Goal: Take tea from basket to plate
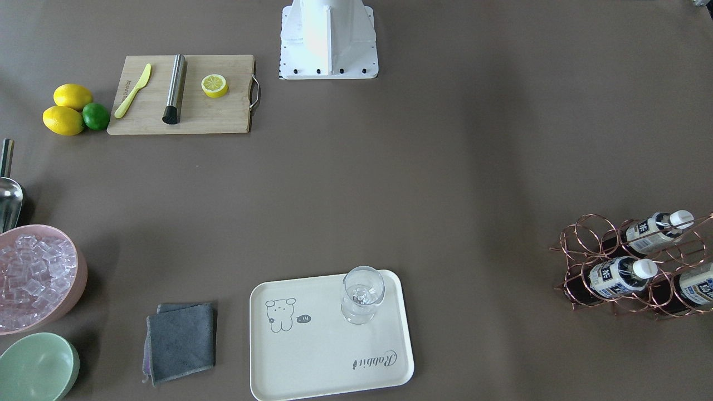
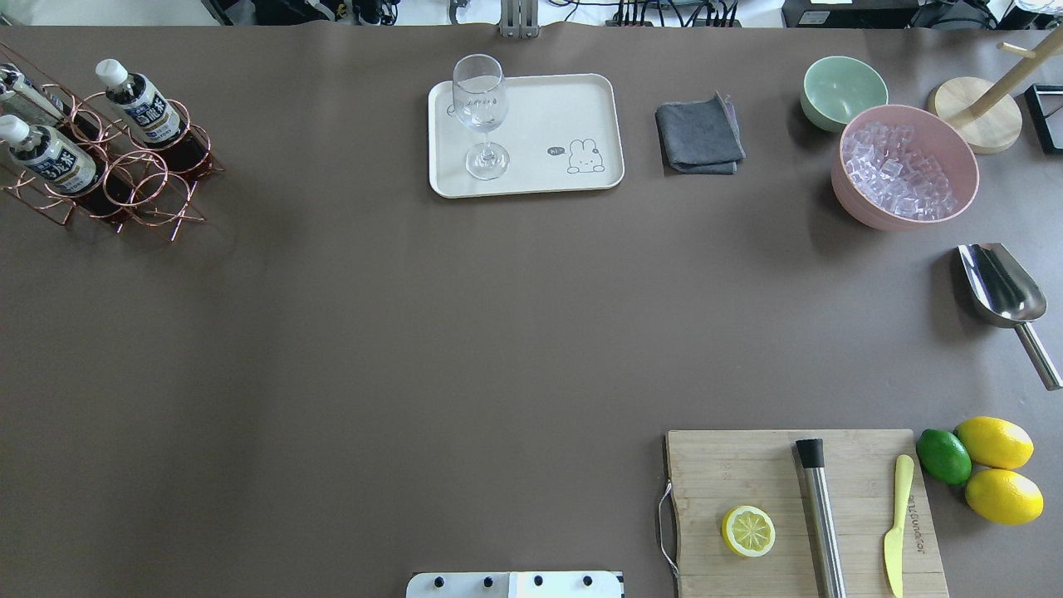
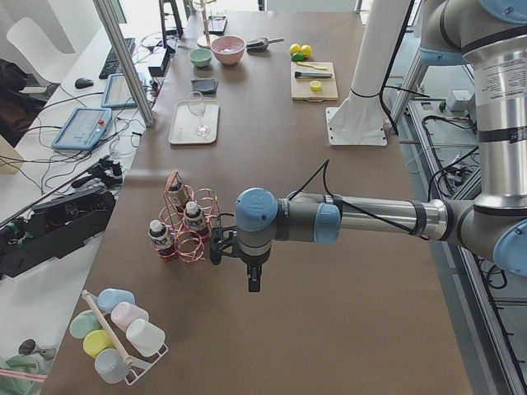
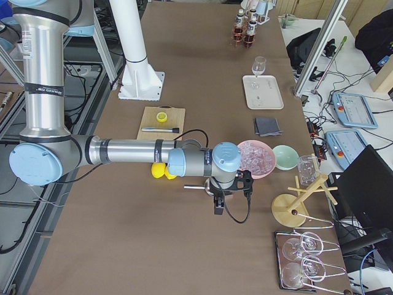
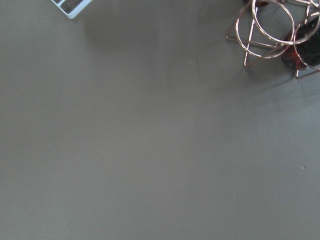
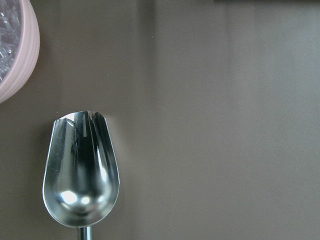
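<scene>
**Currently: tea seated in basket, no grasp established**

Location: the tea point(image 2: 133, 100), a small clear plastic bottle of dark reddish-brown drink with a white cap, stands in a slot of the copper wire-ring basket point(image 2: 124, 178). Two bottles like it stand close beside it. The basket is at the robot's left end of the brown table point(image 2: 415, 332), well apart from the cream rectangular plate point(image 2: 540, 108).

Orientation: cap up, base down in the ring. In the left side view the long axis looks close to vertical.

End effectors: the left end effector point(image 3: 254, 285) hovers beside the basket. The right end effector point(image 4: 217, 208) hangs over the steel scoop point(image 6: 81, 170). Whether either is released or clenched cannot be told.

Hazards, as I judge them:
- A lift that is not straight up may snag a ring and drag the light basket.
- A wide approach may strike the neighbouring bottles or the thin handle.
- The clear stemmed glass point(image 2: 480, 108) occupies one end of the plate, so a careless set-down could topple it.
</scene>
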You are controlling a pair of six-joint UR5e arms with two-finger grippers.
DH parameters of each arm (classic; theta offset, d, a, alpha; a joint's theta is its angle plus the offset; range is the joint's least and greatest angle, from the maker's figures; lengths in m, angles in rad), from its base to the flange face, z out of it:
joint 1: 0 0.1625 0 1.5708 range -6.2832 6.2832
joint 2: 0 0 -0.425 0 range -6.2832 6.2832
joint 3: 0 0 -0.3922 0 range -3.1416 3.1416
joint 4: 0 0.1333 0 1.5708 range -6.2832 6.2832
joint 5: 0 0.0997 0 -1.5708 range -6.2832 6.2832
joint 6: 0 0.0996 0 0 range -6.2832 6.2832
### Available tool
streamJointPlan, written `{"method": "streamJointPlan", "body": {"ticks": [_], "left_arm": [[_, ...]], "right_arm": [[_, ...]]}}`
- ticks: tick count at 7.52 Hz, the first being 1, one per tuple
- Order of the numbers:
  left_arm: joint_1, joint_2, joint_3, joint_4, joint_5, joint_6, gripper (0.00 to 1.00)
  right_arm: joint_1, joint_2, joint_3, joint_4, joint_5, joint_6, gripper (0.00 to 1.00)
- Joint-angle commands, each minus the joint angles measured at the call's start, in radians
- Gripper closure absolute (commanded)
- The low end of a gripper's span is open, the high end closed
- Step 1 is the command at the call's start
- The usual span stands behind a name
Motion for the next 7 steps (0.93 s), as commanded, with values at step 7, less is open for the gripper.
{"method": "streamJointPlan", "body": {"ticks": [7], "left_arm": [[0.123,-0.001,0.065,-0.151,-0.002,-0.003,0.01]], "right_arm": [[-0.028,0.003,0.043,-0.001,-0.032,-0.001,0.0]]}}
